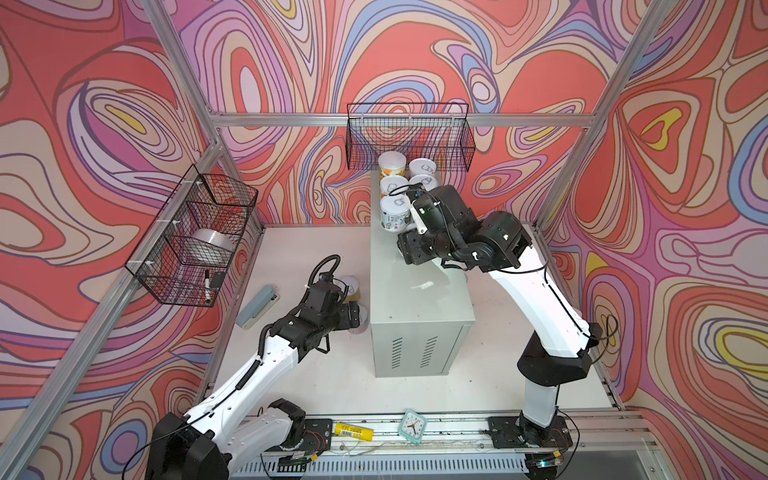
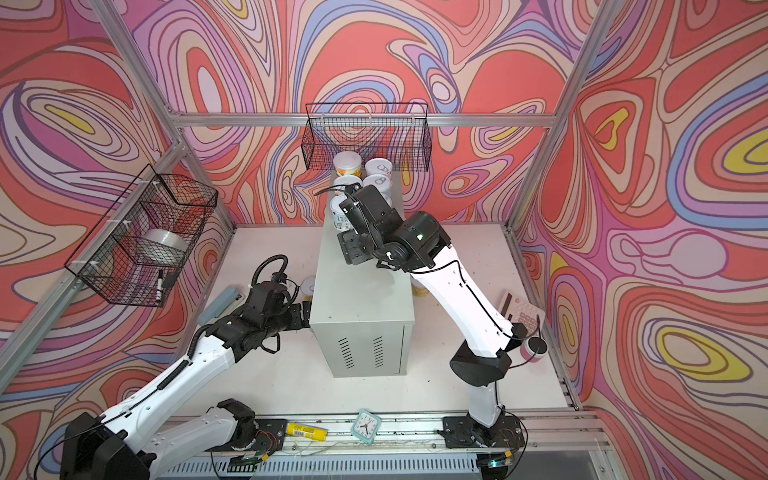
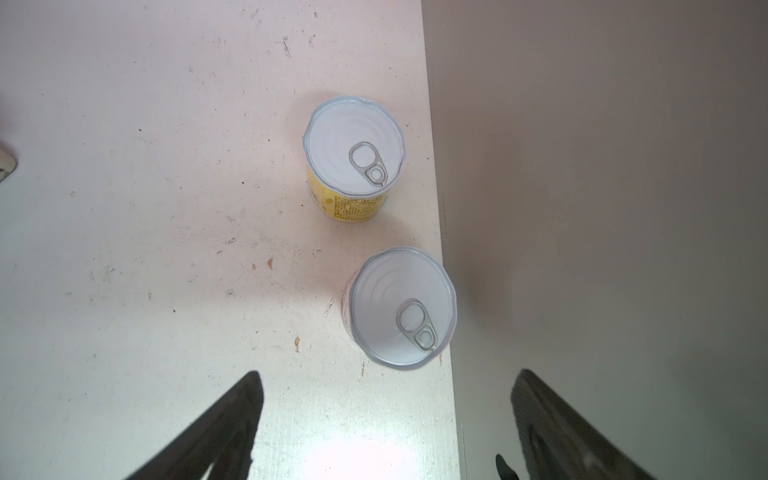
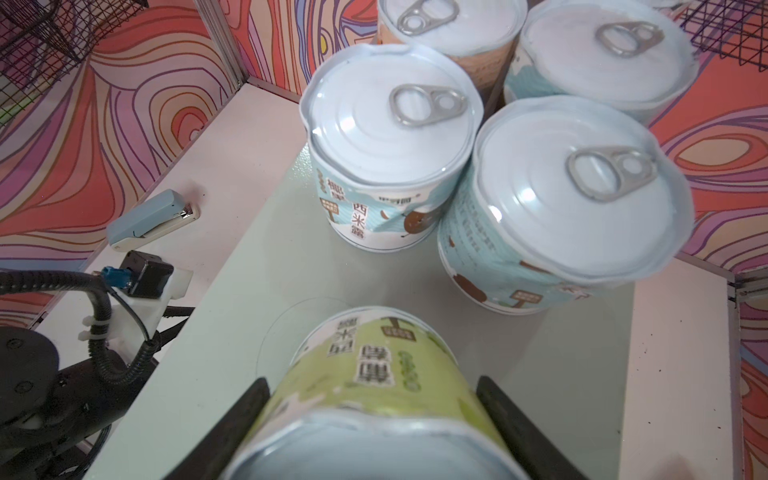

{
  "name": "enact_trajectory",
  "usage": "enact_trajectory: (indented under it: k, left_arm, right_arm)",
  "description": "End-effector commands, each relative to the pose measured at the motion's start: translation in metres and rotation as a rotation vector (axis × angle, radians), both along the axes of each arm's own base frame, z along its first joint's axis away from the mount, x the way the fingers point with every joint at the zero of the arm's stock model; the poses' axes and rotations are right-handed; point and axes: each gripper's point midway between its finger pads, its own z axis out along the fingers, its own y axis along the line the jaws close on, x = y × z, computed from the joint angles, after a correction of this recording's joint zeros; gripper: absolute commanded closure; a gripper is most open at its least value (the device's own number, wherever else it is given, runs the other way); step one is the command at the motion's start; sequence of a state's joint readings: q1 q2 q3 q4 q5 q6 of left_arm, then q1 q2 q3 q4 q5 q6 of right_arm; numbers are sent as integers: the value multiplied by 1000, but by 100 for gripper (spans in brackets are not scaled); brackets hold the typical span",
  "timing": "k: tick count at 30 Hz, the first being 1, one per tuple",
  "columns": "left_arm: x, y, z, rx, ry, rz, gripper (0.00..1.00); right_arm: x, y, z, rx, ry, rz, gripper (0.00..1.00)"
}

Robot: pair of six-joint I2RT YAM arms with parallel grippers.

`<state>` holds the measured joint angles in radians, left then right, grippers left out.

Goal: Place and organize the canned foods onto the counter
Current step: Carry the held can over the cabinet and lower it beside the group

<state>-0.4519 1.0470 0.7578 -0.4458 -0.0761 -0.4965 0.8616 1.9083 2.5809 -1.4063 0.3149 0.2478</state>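
Currently, a green-labelled can (image 4: 365, 357) is gripped by the right end effector (image 4: 374, 392) over the cabinet worktop (image 4: 257, 257), near six upright cans (image 1: 395, 208). The left end effector (image 3: 388, 374) is spread open above two more cans (image 3: 353, 149).

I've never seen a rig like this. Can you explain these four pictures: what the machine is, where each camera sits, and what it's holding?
It is a robot with two arms on a white table, each ending in a two-fingered gripper. Two pictures look down on the whole scene from overhead, side by side like a pair of eyes. The other two come from cameras mounted on the wrists. The grey-green cabinet is the counter; a group of cans stands at its far end. The right gripper is closed on a green-labelled can at the counter top, near that group. The left gripper is open and empty, above a yellow can and a second can standing on the table beside the cabinet. A stapler also lies on the table.
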Motion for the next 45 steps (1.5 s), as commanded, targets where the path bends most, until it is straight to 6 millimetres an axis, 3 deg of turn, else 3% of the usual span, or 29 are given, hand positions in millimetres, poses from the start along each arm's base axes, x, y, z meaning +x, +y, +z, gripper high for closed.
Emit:
enact_trajectory:
  k: [1,2,6,13,18,22,28,34,38,45]
  left_arm:
    - [0,0,6,7,-14,-5,6]
    - [0,0,5,6,-12,-5,6]
    - [1,-1,7,1,-17,-5,6]
    - [2,0,10,4,-27,-3,6]
    - [3,0,15,4,-32,-4,6]
    - [3,-1,18,3,-36,-7,5]
    - [3,1,23,13,-41,-11,6]
    - [3,2,27,16,-50,-6,6]
    - [3,2,28,16,-51,-9,6]
    - [4,0,24,19,-37,-12,6]
  right_arm:
    - [1,8,4,18,-14,17,63]
    - [1,11,3,21,-12,22,54]
    - [3,16,2,34,-8,37,34]
    - [4,23,10,72,-30,56,15]
    - [5,24,17,94,-50,57,9]
    - [-1,16,39,136,-96,54,9]
    - [-25,-5,66,216,-139,74,16]
    - [-42,-13,47,217,-79,99,23]
    - [-48,-22,37,221,-66,84,35]
    - [-47,-13,19,223,-33,97,44]
